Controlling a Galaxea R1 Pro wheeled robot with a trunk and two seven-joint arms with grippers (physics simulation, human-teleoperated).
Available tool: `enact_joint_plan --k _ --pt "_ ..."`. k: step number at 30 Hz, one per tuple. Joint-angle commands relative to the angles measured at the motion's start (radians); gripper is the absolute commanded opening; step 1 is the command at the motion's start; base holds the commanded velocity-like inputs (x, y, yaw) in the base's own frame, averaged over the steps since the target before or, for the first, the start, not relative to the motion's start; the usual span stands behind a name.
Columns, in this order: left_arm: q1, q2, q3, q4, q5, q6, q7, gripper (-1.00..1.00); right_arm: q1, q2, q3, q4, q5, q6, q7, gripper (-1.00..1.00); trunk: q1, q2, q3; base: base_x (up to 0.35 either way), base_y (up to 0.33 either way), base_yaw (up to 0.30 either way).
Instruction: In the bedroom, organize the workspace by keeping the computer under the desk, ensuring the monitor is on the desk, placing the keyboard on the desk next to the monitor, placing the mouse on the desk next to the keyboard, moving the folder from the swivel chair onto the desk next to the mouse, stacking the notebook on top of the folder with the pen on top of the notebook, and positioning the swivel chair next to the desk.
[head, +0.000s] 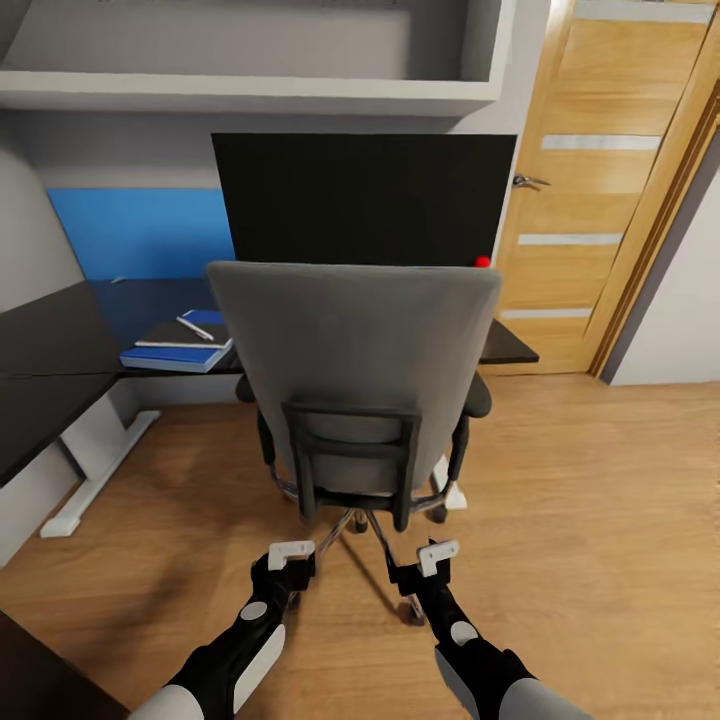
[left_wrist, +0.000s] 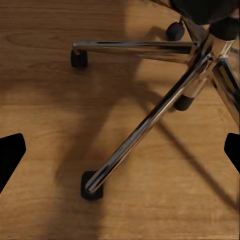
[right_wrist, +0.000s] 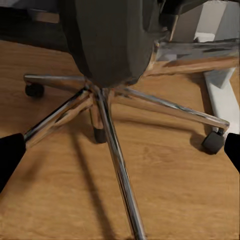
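The swivel chair (head: 352, 380) in mid-frame looks heavy but rolls easily; push its stiff back. Left end effector (head: 290, 558) and right end effector (head: 428, 560) are wide, holding nothing.

The swivel chair (head: 355, 380), grey with a tall back, black armrests and a chrome five-star base on casters, stands upright at frame centre, its back toward the camera, close against the glossy black surface (head: 60, 350). Behind it the monitor (head: 365, 198) stands upright, black screen forward, a red dot at its lower right corner. At left centre the blue folder (head: 165, 358) lies flat on the surface, the dark grey notebook (head: 180, 333) stacked on it and the white pen (head: 195, 328) across the notebook.
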Motion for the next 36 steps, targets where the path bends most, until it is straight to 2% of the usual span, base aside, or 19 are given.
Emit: enact_joint_plan --k 1,8,11,16,18,20,22,26,29,30,36 --pt "-0.001 0.001 -0.008 0.0 0.011 -0.006 0.007 1.0 -0.001 0.0 0.008 0.001 -0.005 -0.003 -0.007 1.0 -0.001 0.0 -0.001 -0.33 0.002 0.0" --pt "-0.001 0.001 -0.008 0.008 0.012 -0.005 0.009 1.0 -0.001 -0.007 0.007 0.016 -0.006 -0.003 -0.006 1.0 -0.001 0.0 -0.001 -0.334 0.001 0.0" --pt "-0.001 -0.002 -0.009 0.045 0.011 -0.004 0.009 1.0 -0.001 -0.018 0.006 0.04 -0.007 -0.004 -0.006 1.0 -0.001 0.0 -0.001 -0.335 0.0 0.0" --pt "-0.001 -0.005 -0.01 0.138 0.012 -0.006 0.009 1.0 -0.001 -0.038 0.006 0.082 -0.013 -0.004 -0.019 1.0 -0.02 0.035 0.015 -0.336 -0.021 0.0" --pt "-0.001 -0.006 -0.009 0.201 0.014 -0.023 0.009 1.0 -0.001 -0.053 0.005 0.135 -0.037 -0.005 -0.028 1.0 -0.028 0.049 0.021 -0.336 -0.032 0.0" --pt "-0.001 -0.007 -0.008 0.315 0.051 -0.103 0.009 1.0 0.0 -0.062 0.006 0.229 -0.102 -0.026 -0.034 1.0 -0.035 0.063 0.027 -0.142 -0.008 0.0" --pt "0.0 -0.007 -0.008 0.381 0.077 -0.141 0.009 1.0 0.008 -0.073 0.005 0.272 -0.129 -0.055 -0.036 1.0 -0.043 0.077 0.034 -0.05 -0.003 0.0" --pt "-0.001 -0.006 -0.007 0.447 0.093 -0.17 0.009 1.0 0.037 -0.105 0.006 0.292 -0.16 -0.092 -0.036 1.0 -0.058 0.105 0.046 -0.021 -0.001 0.0" --pt "-0.002 -0.005 -0.006 0.505 0.098 -0.189 0.009 1.0 0.076 -0.129 0.006 0.3 -0.207 -0.127 -0.036 1.0 -0.07 0.126 0.056 -0.005 0.0 0.0" --pt "-0.001 -0.005 -0.007 0.515 0.099 -0.198 0.008 1.0 0.087 -0.132 0.006 0.301 -0.22 -0.134 -0.035 1.0 -0.074 0.133 0.059 -0.001 0.0 0.0" --pt "0.0 -0.004 -0.005 0.525 0.102 -0.215 0.009 1.0 0.102 -0.122 0.012 0.302 -0.229 -0.155 -0.036 1.0 -0.097 0.175 0.078 0.0 0.0 0.0"
